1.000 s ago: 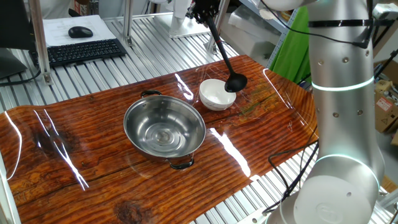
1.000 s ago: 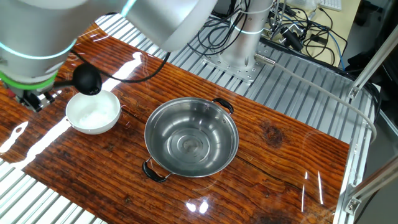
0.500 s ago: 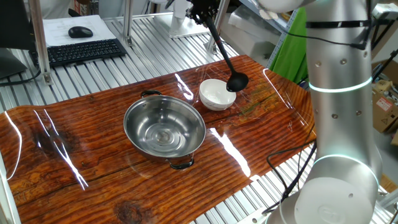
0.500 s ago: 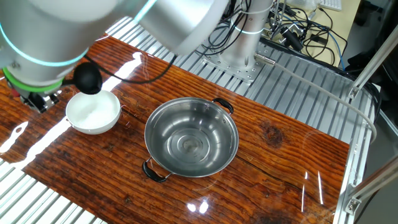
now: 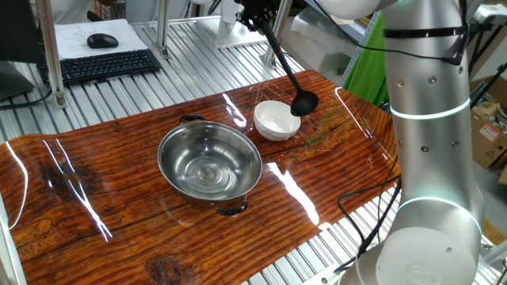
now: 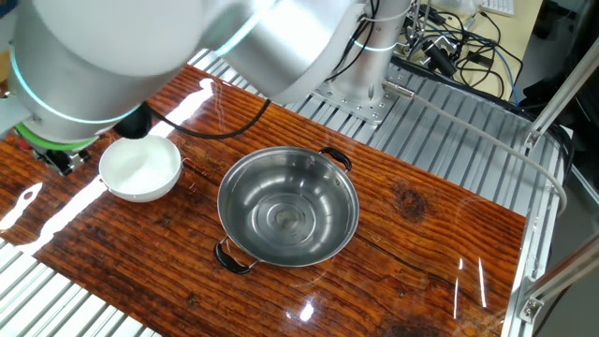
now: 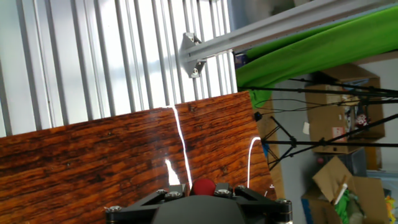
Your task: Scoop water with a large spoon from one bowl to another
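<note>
Ladle (image 5: 287, 70), a matte black large spoon with a long thin handle, hangs tilted from the gripper (image 5: 255, 11) at the top of one fixed view, its small round cup lying at the far-right rim of the white bowl (image 5: 276, 119); whether the cup is inside the rim or just past it I cannot tell. Nearest the camera in that view, the big stainless-steel bowl (image 5: 210, 161) with two dark loop handles sits about mid-bench, its polished floor showing only reflections, so any water in it cannot be made out. Beyond it, towards the far right corner of the wood-grain bench (image 5: 95, 198), the white bowl stands just beside the steel one without touching. Further off, a keyboard (image 5: 103, 65) and mouse (image 5: 102, 40) rest on the slatted metal surface past the far edge. The jaws appear pinched on the handle's top end, though the contact is small in that view, hidden behind the arm in the other fixed view, and not shown by the hand view. By my judgement the step in hand is the dip: the cup is poised at the source bowl, not yet carrying anything across. The next move calls for lowering the cup into the white bowl, levelling it, then lifting slowly and keeping it level on the way to the steel bowl. No brand, label or legible writing is visible anywhere.
</note>
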Available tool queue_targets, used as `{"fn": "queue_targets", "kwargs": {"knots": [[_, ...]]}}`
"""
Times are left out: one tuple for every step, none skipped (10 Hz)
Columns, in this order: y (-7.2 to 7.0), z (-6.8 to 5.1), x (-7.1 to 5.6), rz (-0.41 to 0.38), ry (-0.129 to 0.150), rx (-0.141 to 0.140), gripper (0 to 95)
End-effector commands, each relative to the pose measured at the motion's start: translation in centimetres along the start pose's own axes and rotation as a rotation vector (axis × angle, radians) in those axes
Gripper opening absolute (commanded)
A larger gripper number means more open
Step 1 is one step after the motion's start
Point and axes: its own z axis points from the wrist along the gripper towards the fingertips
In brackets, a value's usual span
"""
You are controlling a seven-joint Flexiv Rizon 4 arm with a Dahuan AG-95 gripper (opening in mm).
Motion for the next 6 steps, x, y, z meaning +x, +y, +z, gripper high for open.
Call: {"fn": "queue_targets", "kwargs": {"knots": [[0.06, -0.02, -0.23, 0.003, 0.013, -0.046, 0.0], [0.10, 0.00, -0.19, 0.018, 0.027, -0.098, 0.0], [0.15, 0.00, -0.14, 0.025, 0.043, -0.132, 0.0], [0.31, 0.00, 0.00, 0.030, 0.058, -0.167, 0.0], [0.50, 0.01, 0.17, 0.040, 0.071, -0.210, 0.0], [0.83, -0.04, 0.45, 0.059, 0.095, -0.247, 0.0]]}}
